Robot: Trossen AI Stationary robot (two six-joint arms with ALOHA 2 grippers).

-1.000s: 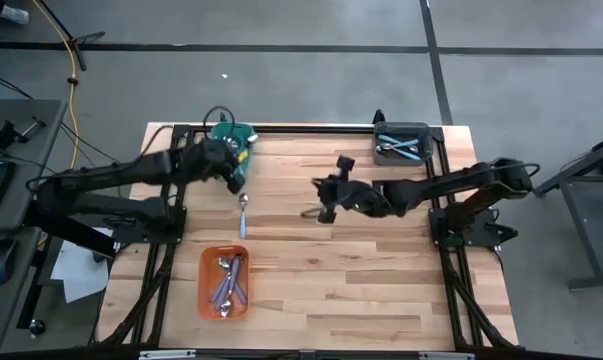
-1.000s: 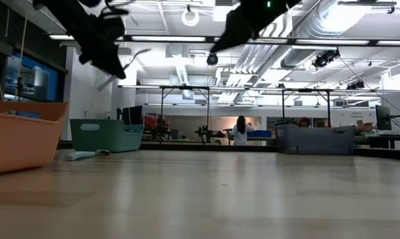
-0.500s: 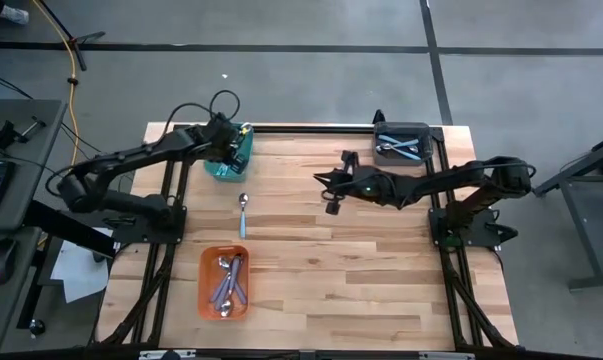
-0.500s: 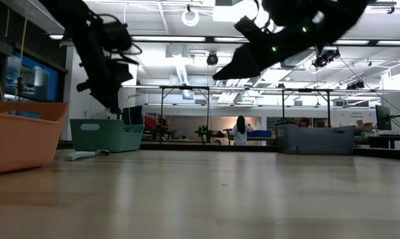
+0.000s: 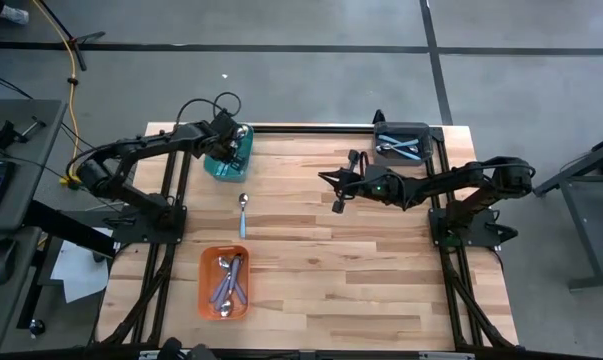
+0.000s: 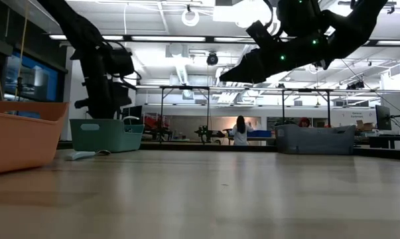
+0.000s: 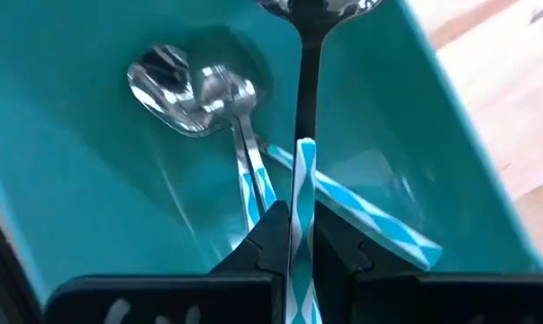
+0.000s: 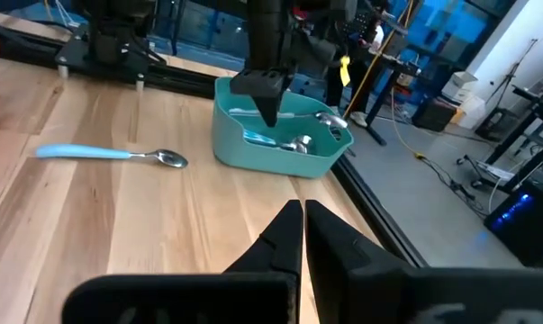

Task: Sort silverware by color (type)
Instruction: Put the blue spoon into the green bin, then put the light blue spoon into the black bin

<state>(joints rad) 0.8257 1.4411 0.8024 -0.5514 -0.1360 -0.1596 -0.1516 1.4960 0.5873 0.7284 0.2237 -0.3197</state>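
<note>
My left jaws are clamped on the handle of a blue-and-white patterned spoon, which stands straight out ahead of them with its shiny bowl at the far end. I hold it over the teal bin, at the table's far left corner. Just beyond my left fingertips, on the bin's floor, lie more spoons of the same pattern, their bowls together and their handles fanning towards me.

My right jaws are pressed together with nothing between them, held in the air above the bare wood near the middle of the table. Ahead of them, lying flat on the wood, is a single light blue-handled spoon, and past it the teal bin with my other arm reaching down into it.

Well off to the side of both jaws, the orange bin at the table's near edge holds a heap of purple-handled spoons. Behind my right arm, the grey bin at the far right corner holds a few pale-handled spoons.
</note>
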